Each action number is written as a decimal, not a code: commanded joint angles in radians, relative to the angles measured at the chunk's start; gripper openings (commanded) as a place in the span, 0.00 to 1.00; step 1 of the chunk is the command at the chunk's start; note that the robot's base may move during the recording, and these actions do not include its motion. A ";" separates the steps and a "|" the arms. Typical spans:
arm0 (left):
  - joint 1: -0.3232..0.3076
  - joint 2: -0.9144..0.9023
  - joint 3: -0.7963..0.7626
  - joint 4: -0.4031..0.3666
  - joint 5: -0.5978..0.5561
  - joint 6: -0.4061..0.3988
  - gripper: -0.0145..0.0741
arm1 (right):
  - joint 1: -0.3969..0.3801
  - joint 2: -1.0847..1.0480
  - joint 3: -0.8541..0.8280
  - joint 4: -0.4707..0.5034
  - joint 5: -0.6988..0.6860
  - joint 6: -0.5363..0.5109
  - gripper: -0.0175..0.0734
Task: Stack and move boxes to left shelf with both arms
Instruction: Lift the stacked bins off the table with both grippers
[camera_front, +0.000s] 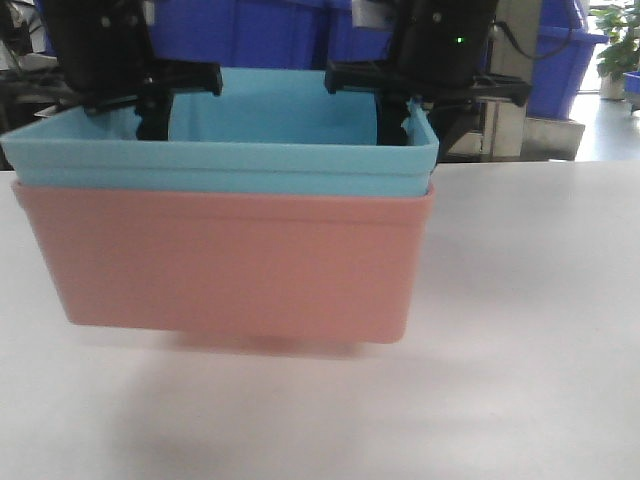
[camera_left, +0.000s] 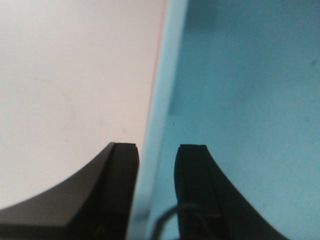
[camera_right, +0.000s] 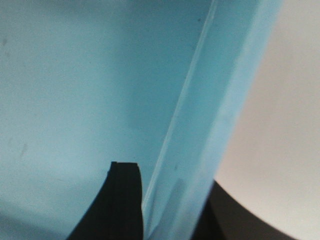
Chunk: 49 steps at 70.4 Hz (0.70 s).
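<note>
The light blue box (camera_front: 290, 165) sits nested inside the salmon pink box (camera_front: 230, 265), its rim standing above the pink one. The stack is over the white table (camera_front: 530, 300) with a soft shadow beneath it. My left gripper (camera_front: 150, 105) is shut on the stack's left wall, one finger inside the blue box (camera_left: 240, 90) and one outside; a pink sliver (camera_left: 159, 50) shows along the rim. My left gripper (camera_left: 156, 172) straddles that wall. My right gripper (camera_front: 400, 112) is shut on the right wall (camera_right: 210, 115), its outer finger half hidden under the rim; my right gripper (camera_right: 172, 200) straddles it too. The left shelf is out of view.
Dark blue ribbed crates (camera_front: 260, 30) are stacked behind the boxes, with another (camera_front: 560, 60) at the back right. A potted plant (camera_front: 615, 40) stands at the far right. White tabletop stretches in front of and to the right of the stack.
</note>
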 joint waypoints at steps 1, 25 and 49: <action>-0.046 -0.140 -0.035 0.069 0.029 0.014 0.16 | -0.012 -0.098 -0.028 -0.089 -0.055 0.012 0.23; -0.193 -0.296 0.015 0.166 0.065 -0.044 0.15 | 0.101 -0.253 -0.025 -0.185 -0.016 0.030 0.23; -0.198 -0.502 0.155 0.129 0.025 -0.044 0.15 | 0.210 -0.447 0.140 -0.248 -0.081 0.100 0.23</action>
